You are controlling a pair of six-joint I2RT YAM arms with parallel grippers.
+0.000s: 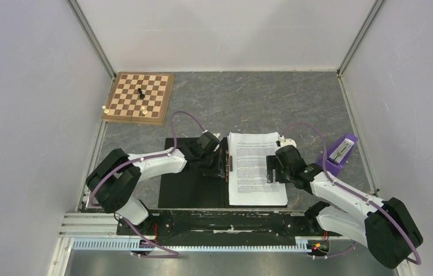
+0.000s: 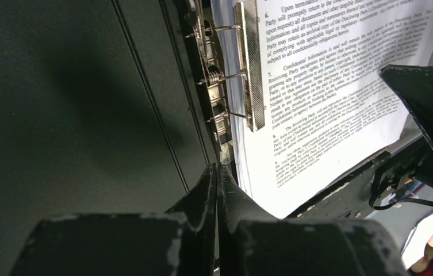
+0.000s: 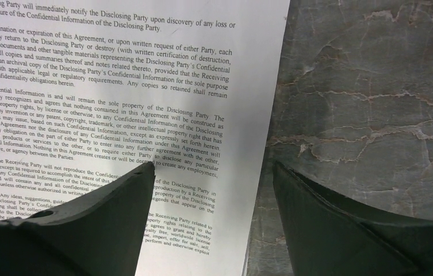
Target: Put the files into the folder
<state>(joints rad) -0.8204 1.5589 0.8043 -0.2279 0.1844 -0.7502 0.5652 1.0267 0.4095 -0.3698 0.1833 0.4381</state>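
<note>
On the grey table (image 1: 260, 103), the files (image 1: 257, 169) hide half the folder (image 1: 194, 184).

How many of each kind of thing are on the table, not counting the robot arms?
Folder: 1
Stack of printed pages: 1 (its sheets cannot be counted)
Chessboard: 1
Chess pieces: 3
Purple gadget: 1
Total: 7

Files (image 1: 257, 167): matt white paper. Folder (image 1: 191, 184): matt black inner face, shiny metal clip (image 2: 252, 63). Chessboard (image 1: 139, 96): wood. Table (image 1: 248, 98): grey, marbled.
</note>
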